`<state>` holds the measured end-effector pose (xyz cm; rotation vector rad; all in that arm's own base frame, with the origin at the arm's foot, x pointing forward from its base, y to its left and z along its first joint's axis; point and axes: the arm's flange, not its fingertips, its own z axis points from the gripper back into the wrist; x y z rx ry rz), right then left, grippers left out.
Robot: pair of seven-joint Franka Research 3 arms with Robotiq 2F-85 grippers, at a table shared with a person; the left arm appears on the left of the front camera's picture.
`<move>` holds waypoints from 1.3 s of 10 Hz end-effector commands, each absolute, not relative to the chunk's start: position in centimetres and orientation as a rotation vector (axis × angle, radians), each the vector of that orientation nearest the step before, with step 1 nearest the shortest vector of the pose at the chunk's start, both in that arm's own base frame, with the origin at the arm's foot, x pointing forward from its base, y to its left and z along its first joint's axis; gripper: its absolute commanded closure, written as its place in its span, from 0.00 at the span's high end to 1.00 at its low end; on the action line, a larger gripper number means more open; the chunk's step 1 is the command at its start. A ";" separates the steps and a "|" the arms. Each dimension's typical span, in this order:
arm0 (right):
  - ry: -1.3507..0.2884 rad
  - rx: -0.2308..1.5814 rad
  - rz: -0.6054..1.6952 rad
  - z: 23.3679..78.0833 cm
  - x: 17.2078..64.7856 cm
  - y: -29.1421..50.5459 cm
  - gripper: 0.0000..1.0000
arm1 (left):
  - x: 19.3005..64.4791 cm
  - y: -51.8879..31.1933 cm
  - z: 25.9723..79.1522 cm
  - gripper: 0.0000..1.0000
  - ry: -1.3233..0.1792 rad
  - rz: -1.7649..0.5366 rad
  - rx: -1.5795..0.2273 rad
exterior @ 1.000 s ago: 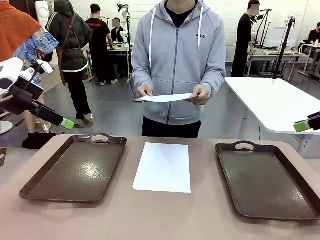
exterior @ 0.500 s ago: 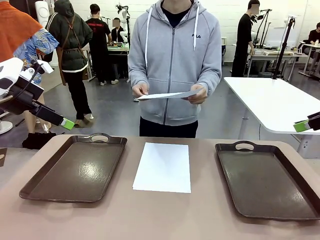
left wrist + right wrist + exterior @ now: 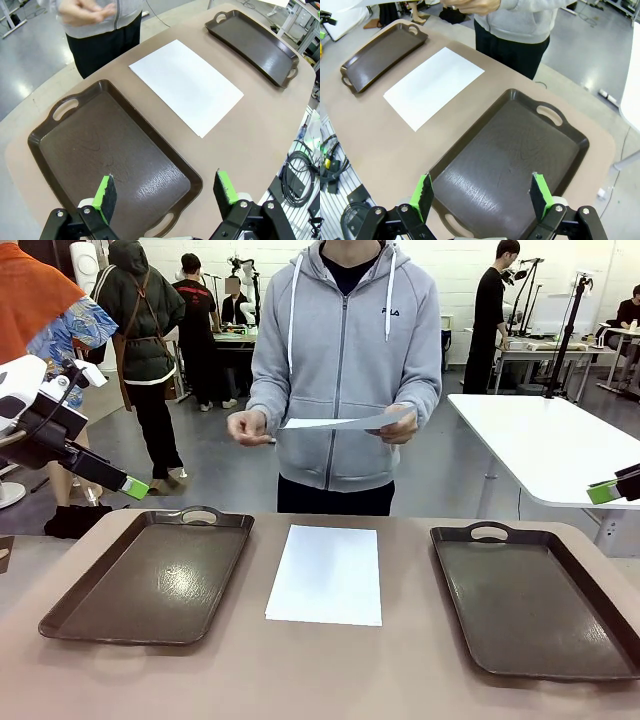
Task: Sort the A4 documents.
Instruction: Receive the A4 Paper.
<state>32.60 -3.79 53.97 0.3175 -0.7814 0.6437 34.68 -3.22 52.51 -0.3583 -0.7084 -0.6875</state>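
The A4 documents [image 3: 325, 575] lie flat in the middle of the table [image 3: 330, 670], short side toward the person. They sit between two dark brown trays and touch neither one. One more white sheet [image 3: 335, 423] is up in the air. The person across the table pinches its edge with the hand [image 3: 400, 428] on the picture's right. The person's other hand [image 3: 247, 426] is just beside the sheet and is not touching it.

The person wears a grey zip hoodie [image 3: 345, 360]. Small letters on its chest read "FILA".

The left tray [image 3: 150, 580] has a handle hole at its far end. Its shiny brown floor shows from rim to rim. The right tray [image 3: 530, 605] looks the same, with its brown floor showing all over too.

The left gripper [image 3: 165, 190] hangs over the near end of the left tray. Its two green pads are spread wide apart and hold nothing. The right gripper [image 3: 482, 192] hangs over the near end of the right tray. Its green pads are spread wide too, with nothing between them.
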 end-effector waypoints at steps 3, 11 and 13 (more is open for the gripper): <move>-0.781 0.320 0.644 53.9 32.6 -3.8 1.00 | 34.7 -3.2 52.4 1.00 -0.709 -0.690 -0.365; -0.781 0.320 0.644 53.9 32.6 -3.8 1.00 | 34.7 -3.2 52.4 1.00 -0.709 -0.690 -0.365; -0.781 0.320 0.644 53.9 32.6 -3.8 1.00 | 34.7 -3.2 52.4 1.00 -0.709 -0.690 -0.365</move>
